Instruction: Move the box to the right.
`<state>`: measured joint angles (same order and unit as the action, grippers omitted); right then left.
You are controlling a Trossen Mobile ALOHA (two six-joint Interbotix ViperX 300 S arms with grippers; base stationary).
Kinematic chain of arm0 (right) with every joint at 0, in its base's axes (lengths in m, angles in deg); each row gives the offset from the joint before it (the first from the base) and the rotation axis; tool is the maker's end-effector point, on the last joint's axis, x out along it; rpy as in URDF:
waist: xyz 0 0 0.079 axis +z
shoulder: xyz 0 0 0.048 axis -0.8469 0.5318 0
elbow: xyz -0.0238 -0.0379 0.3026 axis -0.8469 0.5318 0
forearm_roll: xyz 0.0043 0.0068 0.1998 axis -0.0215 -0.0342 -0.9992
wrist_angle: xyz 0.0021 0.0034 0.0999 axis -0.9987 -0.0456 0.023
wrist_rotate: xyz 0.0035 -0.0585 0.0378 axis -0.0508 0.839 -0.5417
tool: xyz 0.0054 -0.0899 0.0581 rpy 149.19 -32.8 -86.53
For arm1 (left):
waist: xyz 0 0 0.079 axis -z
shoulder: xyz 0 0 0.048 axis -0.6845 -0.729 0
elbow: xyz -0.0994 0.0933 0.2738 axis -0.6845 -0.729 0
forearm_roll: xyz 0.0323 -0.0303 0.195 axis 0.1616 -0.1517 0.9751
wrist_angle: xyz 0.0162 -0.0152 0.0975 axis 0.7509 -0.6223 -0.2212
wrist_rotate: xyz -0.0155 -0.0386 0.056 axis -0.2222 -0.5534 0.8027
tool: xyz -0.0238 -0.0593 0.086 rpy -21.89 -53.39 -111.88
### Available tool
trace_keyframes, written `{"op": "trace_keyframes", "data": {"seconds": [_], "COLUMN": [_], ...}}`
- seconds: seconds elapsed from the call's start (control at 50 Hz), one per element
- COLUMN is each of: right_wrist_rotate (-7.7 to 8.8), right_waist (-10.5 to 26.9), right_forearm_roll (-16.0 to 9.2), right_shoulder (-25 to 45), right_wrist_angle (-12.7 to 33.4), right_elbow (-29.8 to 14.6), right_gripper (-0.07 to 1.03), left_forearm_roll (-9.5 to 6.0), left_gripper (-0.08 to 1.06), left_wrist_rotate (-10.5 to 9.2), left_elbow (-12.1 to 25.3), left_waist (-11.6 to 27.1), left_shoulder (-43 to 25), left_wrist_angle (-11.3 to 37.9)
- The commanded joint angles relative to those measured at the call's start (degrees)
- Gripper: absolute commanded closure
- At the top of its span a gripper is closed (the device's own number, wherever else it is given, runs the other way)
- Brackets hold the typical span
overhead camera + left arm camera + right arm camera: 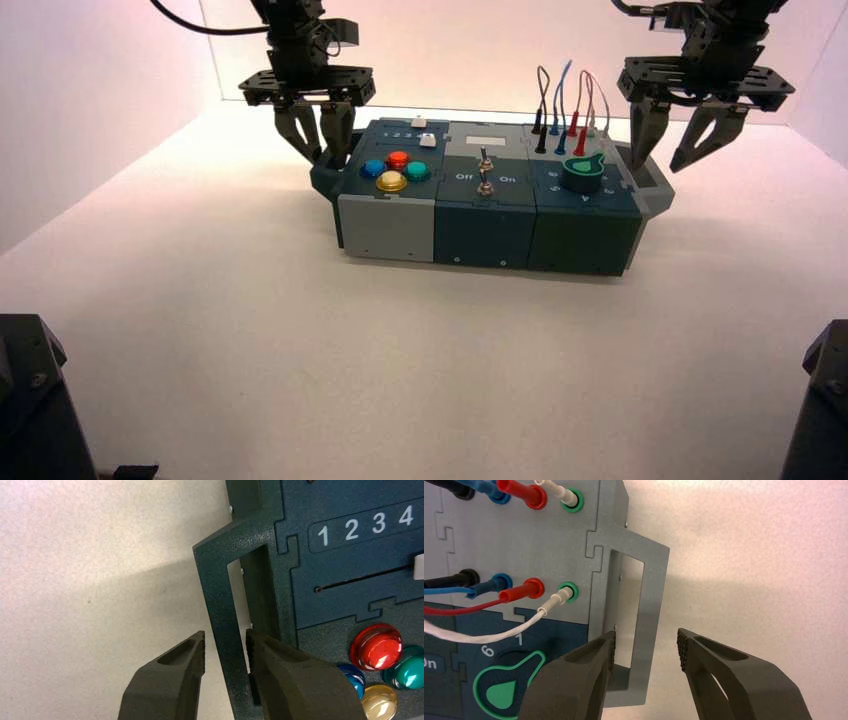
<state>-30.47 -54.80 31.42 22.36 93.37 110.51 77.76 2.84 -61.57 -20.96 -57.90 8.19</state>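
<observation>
Teal-grey, the box (487, 195) sits mid-table (250, 330), a handle at each end. Your left claw (225, 652) straddles the left handle (222, 620), fingers apart, not clamped. Your right claw (646, 650) straddles the right handle (651, 605), likewise apart. Risk: pulling before both close would slip a handle; uneven grip could skew the box or snag the wires (565, 95).
</observation>
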Motion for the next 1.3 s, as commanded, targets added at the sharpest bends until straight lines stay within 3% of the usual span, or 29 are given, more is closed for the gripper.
{"op": "trace_keyframes", "data": {"seconds": [0.02,0.08,0.16,0.32,0.4,0.58,0.8,1.04,1.3], "right_wrist_rotate": [-1.49,-1.76,-2.20,-2.20,-2.20,-2.20,-2.11,-1.67,-0.88], "right_waist": [-0.1,-0.1,-0.2,-0.2,-0.4,-1.8,-7.3,-8.7,-10.8], "right_forearm_roll": [0.3,0.3,0.3,0.6,1.4,1.9,2.1,2.3,5.0], "right_shoulder": [0.3,0.5,1.3,2.6,3.3,3.9,3.9,3.9,4.0], "right_wrist_angle": [-0.3,-0.3,-0.2,-0.3,-0.4,-0.4,-0.3,0.6,4.3], "right_elbow": [-0.7,-0.6,-0.4,0.0,-0.2,-0.7,-0.7,-2.3,-6.8], "right_gripper": [0.46,0.50,0.72,0.80,0.89,0.92,0.92,0.92,0.92], "left_forearm_roll": [0.09,0.18,0.18,0.09,-0.09,-0.88,-1.23,-2.02,-2.64], "left_gripper": [0.85,0.90,0.93,0.97,1.01,1.01,1.01,1.01,1.01], "left_wrist_rotate": [0.53,0.62,0.62,0.62,0.62,0.62,0.62,0.18,-1.14], "left_elbow": [1.2,1.2,1.1,1.1,1.1,1.1,1.4,2.7,8.1], "left_waist": [-0.1,-0.1,-0.1,-0.1,-0.1,0.1,1.3,3.7,7.3], "left_shoulder": [1.1,1.0,1.0,0.7,0.6,0.5,0.6,0.4,-2.8], "left_wrist_angle": [-0.1,0.0,0.0,0.4,0.6,1.1,1.1,1.3,3.8]}}
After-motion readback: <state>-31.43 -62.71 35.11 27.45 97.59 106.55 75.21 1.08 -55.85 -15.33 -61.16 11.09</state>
